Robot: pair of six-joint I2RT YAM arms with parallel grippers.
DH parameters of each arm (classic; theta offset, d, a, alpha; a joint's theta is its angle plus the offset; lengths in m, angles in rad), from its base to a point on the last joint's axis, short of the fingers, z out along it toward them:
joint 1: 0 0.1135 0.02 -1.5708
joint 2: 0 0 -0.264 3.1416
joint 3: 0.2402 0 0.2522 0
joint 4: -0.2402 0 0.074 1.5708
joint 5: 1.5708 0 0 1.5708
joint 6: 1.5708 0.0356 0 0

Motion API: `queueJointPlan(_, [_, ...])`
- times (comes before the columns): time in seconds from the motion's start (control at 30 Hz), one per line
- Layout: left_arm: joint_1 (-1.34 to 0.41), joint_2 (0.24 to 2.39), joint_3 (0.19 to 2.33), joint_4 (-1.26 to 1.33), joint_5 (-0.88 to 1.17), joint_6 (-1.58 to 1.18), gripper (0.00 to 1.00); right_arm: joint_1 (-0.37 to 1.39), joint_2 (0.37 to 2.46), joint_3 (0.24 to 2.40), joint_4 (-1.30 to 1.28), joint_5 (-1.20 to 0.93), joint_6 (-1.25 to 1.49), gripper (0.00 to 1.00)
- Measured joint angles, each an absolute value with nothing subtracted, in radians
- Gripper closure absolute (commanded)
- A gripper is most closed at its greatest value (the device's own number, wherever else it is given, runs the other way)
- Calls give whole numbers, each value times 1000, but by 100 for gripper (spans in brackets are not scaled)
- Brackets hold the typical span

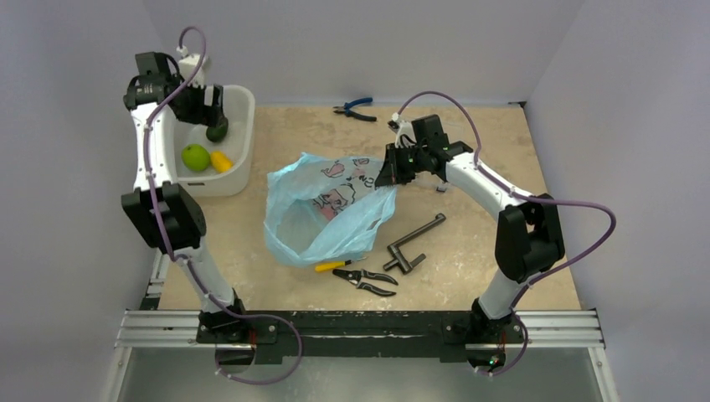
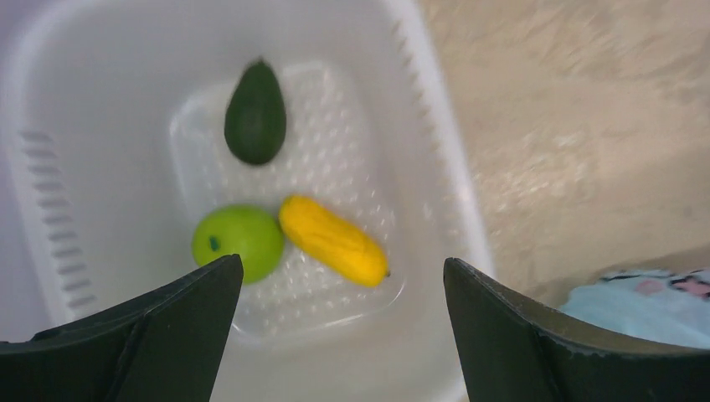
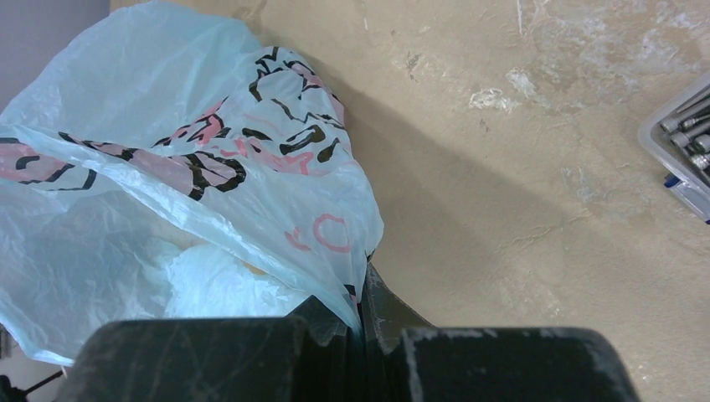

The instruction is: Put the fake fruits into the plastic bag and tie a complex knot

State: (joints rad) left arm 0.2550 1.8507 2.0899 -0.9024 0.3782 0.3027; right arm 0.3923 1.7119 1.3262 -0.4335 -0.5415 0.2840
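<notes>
Three fake fruits lie in the white perforated tub at the back left: a dark green oval one, a bright green round one and a yellow one. My left gripper hovers above them, open, with nothing between its fingers. The light-blue plastic bag lies mid-table, its mouth gaping toward the near side. My right gripper is shut on the bag's right edge and holds it up. No knot shows.
Blue-handled pliers lie at the back. A dark metal crank tool and black cutters beside a yellow-handled tool lie near the bag's front. A clear box of small parts shows at the right wrist view's edge.
</notes>
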Motion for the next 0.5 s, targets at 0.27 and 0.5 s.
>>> queueJointPlan(0.27, [341,2006,1826,-970,218,452,16,392,1713,1344,-433,-535,271,100])
queueJointPlan(0.5, [352,1937,1647,-959,143,518,24,384,1713,1344,-434,-533,266,100])
